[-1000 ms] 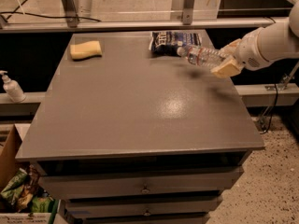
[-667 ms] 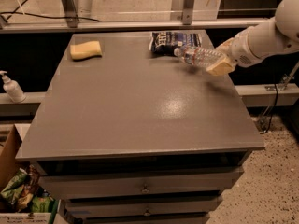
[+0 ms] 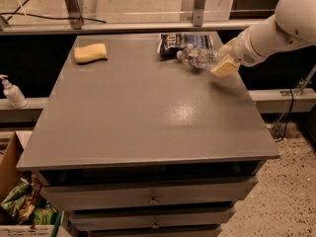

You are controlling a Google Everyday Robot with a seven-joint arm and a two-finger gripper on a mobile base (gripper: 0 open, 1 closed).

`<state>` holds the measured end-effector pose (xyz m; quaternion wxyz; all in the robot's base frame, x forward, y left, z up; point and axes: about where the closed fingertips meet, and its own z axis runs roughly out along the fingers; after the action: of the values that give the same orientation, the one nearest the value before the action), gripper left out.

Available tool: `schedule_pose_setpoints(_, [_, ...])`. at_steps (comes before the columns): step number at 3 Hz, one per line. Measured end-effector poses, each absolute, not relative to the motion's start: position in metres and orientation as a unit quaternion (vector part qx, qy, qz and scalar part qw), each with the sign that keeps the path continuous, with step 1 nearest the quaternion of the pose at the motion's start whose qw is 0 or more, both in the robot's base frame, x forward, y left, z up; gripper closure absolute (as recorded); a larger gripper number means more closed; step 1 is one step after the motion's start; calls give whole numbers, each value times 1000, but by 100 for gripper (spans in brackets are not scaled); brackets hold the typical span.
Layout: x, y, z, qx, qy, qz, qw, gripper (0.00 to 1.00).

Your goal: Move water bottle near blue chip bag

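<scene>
The water bottle [image 3: 200,59] is a clear ribbed bottle with a white cap. It lies on its side, cap to the left, at the back right of the grey table [image 3: 148,107]. My gripper [image 3: 223,58] comes in from the right on a white arm and is opening at the bottle's base end. The blue chip bag [image 3: 183,42] lies flat just behind the bottle, its front edge partly covered by the bottle's neck.
A yellow sponge [image 3: 91,53] sits at the back left of the table. A small white pump bottle [image 3: 13,92] stands on a ledge to the left. Metal frame posts [image 3: 200,4] rise behind the table. A cardboard box [image 3: 19,201] with bags is at the lower left.
The arm and the bottle have shifted slightly back toward the chip bag. The grip on the bottle is now opening.
</scene>
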<state>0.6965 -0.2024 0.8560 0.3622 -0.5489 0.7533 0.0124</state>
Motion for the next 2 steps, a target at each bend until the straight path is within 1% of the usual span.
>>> schedule_pose_setpoints(2, [698,-203,850,-549,754,15,360,12])
